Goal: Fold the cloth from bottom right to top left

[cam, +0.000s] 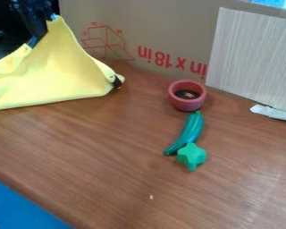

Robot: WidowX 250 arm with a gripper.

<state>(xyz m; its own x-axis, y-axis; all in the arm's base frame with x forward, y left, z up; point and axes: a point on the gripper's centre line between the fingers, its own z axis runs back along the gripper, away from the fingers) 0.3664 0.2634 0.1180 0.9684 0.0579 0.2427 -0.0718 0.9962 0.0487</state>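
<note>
At the upper left, the black gripper [39, 29] is shut on the yellow cloth [61, 69], its blue-tipped fingers at the raised part. From there the cloth slopes down as a tent-like fold to the table, with its lower edge running from the left border toward the middle. A small dark patch shows at the cloth's right corner. The far side of the cloth is hidden behind the raised fold.
A red bowl [187, 105] stands right of the cloth. Below it lie a long green toy vegetable [190, 130] and a green star-shaped toy [192, 156], touching. Cardboard [163, 27] and a pale striped panel [253, 58] border the wooden table [109, 156].
</note>
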